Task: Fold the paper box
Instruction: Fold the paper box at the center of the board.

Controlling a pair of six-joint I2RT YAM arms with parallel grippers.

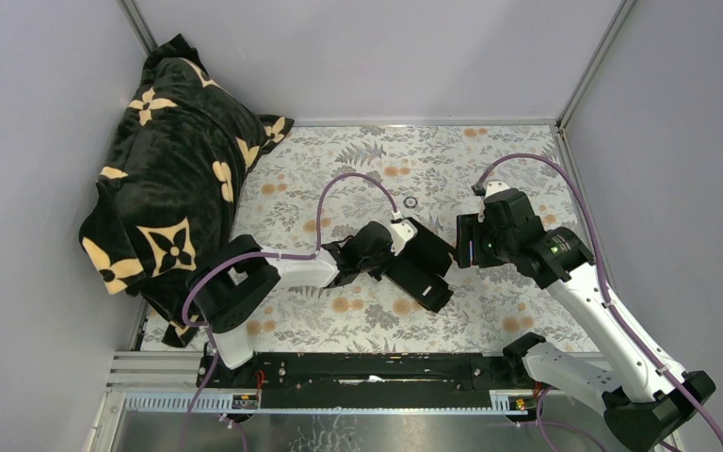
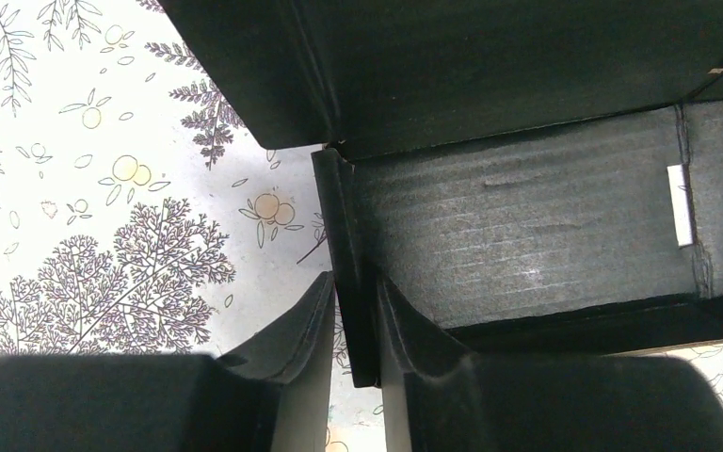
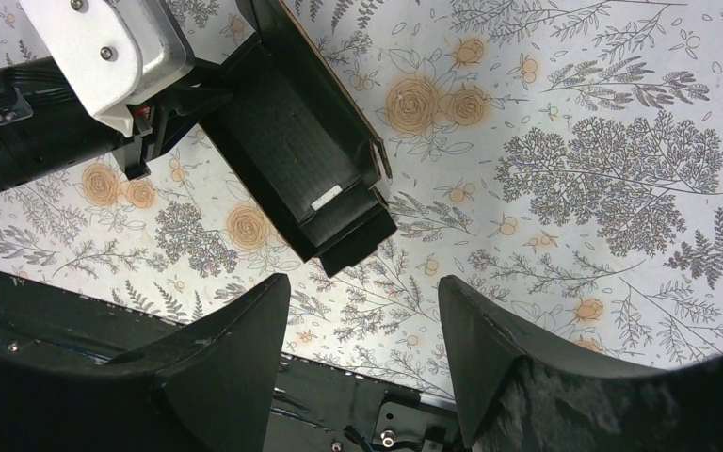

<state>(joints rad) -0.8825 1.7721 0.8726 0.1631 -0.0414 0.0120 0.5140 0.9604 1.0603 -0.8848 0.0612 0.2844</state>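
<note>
1. At the near edge, a black rail (image 1: 367, 372) runs across the table, with both arm bases on it.
2. The table is covered by a floral cloth (image 1: 527, 311). Both arms reach over it toward the middle.
3. The box (image 1: 425, 266) lies on the cloth in the middle, turned diagonally, between the two grippers. It is open on top like a tray, with its long walls standing up.
4. In the left wrist view, the floor of the box looks grey and has a small white strip (image 2: 681, 202) on it.
5. The left gripper (image 2: 355, 287) comes from the left side and is still part open around one short wall of the box. One finger (image 2: 306, 330) is outside this wall, and the other finger is inside the box. Both fingers have yet to close on the card.
6. The right gripper (image 1: 463, 247) is just beside the right end of the box and does not touch it. In the right wrist view, its jaws stand wide apart with only the cloth under them, so it is released and holds nothing.
7. A little farther, a small ring (image 1: 411, 201) lies on the cloth, apart from the box.
8. In the far left corner, a black blanket (image 1: 174, 188) with cream flowers is piled against the wall.
</note>
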